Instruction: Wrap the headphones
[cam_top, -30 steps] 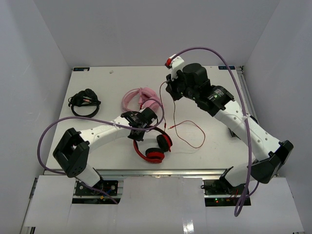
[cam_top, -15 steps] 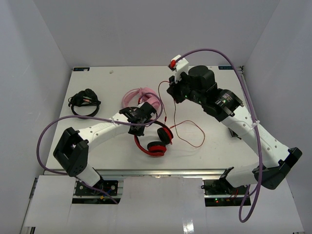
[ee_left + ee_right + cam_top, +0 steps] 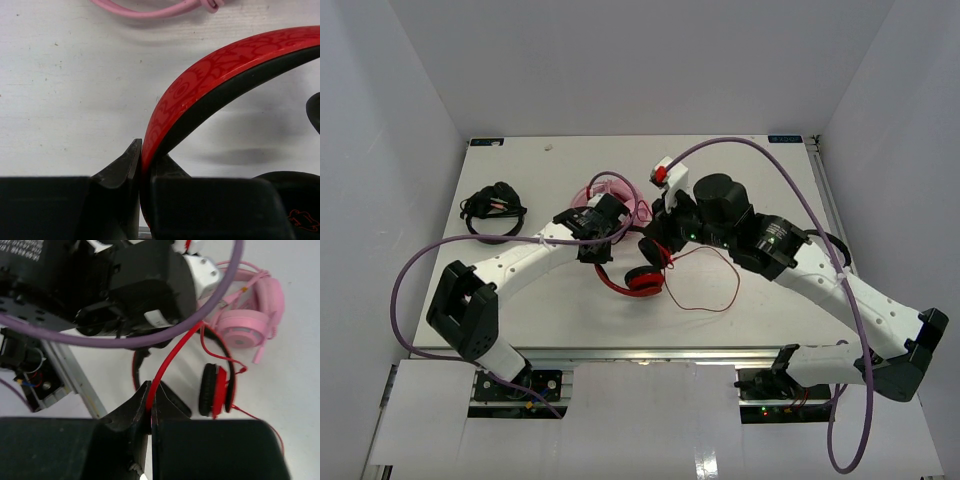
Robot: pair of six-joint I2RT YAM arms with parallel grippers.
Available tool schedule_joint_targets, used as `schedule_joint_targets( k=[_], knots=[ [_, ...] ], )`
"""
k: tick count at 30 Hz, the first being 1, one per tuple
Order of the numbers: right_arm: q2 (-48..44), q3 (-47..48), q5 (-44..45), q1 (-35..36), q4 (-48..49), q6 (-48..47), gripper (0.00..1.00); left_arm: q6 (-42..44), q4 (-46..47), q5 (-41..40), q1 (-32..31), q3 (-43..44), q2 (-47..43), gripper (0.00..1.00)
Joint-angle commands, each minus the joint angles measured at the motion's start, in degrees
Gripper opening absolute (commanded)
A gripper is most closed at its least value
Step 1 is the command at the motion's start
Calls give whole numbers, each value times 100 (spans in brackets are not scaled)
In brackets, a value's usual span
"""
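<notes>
The headphones [image 3: 642, 280] are held up off the table [image 3: 520, 160] near its middle, between the two grippers, with the red cable [image 3: 737, 285] trailing off in a loose loop to the right. The left gripper [image 3: 592, 255] is reaching down at the band. In its wrist view the left gripper [image 3: 142, 155] is pinching the red band [image 3: 210, 70] between closed fingers, one on the patterned red outside and one on the black inner lining. The band is arching up and to the right from the grip. A faint swirling pattern is showing on the red surface, and a small red outline figure [image 3: 301, 220] is printed on the black part at the lower right; no words are legible.

The right gripper [image 3: 658, 252] is working just right of the left one. Its own camera shows the right gripper [image 3: 150, 395] with fingers together, clamping the cable [image 3: 172, 357], which is running up and right from the tips. One ear cup [image 3: 216, 390] is standing on edge just beyond.

The pink headphones [image 3: 250, 310] are lying behind, near the left arm [image 3: 125, 285]. White print at that view's top left is too blurred to read. The black headphones [image 3: 495, 208] are sitting well apart at the table's left.
</notes>
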Motion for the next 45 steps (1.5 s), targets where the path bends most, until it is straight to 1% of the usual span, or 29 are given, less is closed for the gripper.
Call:
schedule_joint_targets(
  k=[1, 8, 12, 16, 20, 25, 26, 30, 38, 42, 45],
  knots=[
    [-206, -530, -485, 450, 1006, 452, 8, -559, 456, 113, 55, 311, -509, 0],
    [116, -873, -157, 1065, 1343, 595, 8, -1092, 777, 455, 134, 186, -915, 0],
    [2, -1458, 45, 1381, 1879, 831, 8, -1533, 958, 536, 197, 52, -1234, 0],
    [25, -1921, 576, 1846, 2131, 973, 8, -2063, 1086, 705, 271, -4, -1476, 0],
    [-43, -2363, 1171, 2121, 2371, 1101, 8, -2258, 1361, 998, 307, -169, -1828, 0],
    [-569, -3348, 2015, 2208, 2712, 1423, 8, -2359, 1315, 996, 341, -171, -2290, 0],
    [-653, -3647, 2122, 2201, 2898, 1535, 8, -2381, 1300, 929, 356, -163, -2351, 0],
    [-1045, -4287, 2478, 2200, 3309, 1678, 8, -2455, 1267, 923, 377, -138, -2707, 0],
    [-1054, -4648, 2837, 2200, 3570, 1731, 8, -2573, 1538, 1611, 392, -162, -3110, 0],
    [-1149, -4841, 3023, 2200, 3813, 1604, 8, -2600, 1624, 2072, 392, -101, -3191, 0],
    [-1140, -4857, 3147, 2198, 3917, 1503, 8, -2628, 1650, 2239, 392, -58, -3240, 0]
  ],
)
